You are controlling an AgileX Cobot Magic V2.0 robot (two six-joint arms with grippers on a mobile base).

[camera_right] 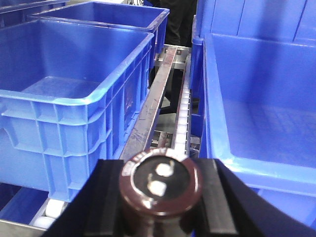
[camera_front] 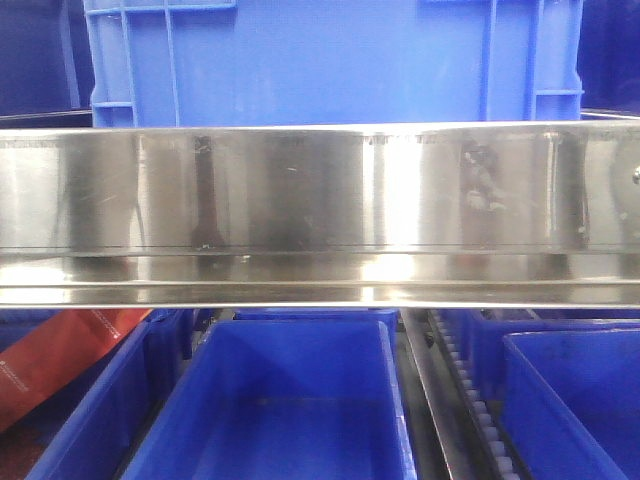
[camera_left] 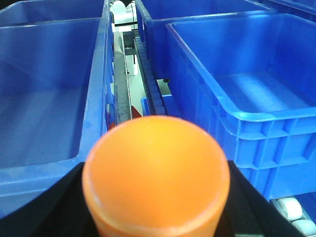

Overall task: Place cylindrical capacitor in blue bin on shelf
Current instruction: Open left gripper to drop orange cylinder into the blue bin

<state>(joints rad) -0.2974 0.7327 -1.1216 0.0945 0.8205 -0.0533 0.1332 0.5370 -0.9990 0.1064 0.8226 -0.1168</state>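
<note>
Right wrist: right gripper [camera_right: 160, 200] clamps upright cylindrical capacitor [camera_right: 160, 180] near blue crate [camera_right: 74, 131]; left gripper [camera_left: 155, 202] clamps orange cylinder [camera_left: 155, 168].

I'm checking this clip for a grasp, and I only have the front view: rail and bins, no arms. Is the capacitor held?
Observer: Yes. In the right wrist view the capacitor is clamped between the right fingers, with its terminals toward the camera.
Reviewer: Is the left arm idle?
Observer: No. The left fingers grip an orange cylinder.
Reviewer: Is the capacitor over a bin?
Observer: It appears not. It lines up with the roller track between the left-hand bin and the right-hand bin.
</note>
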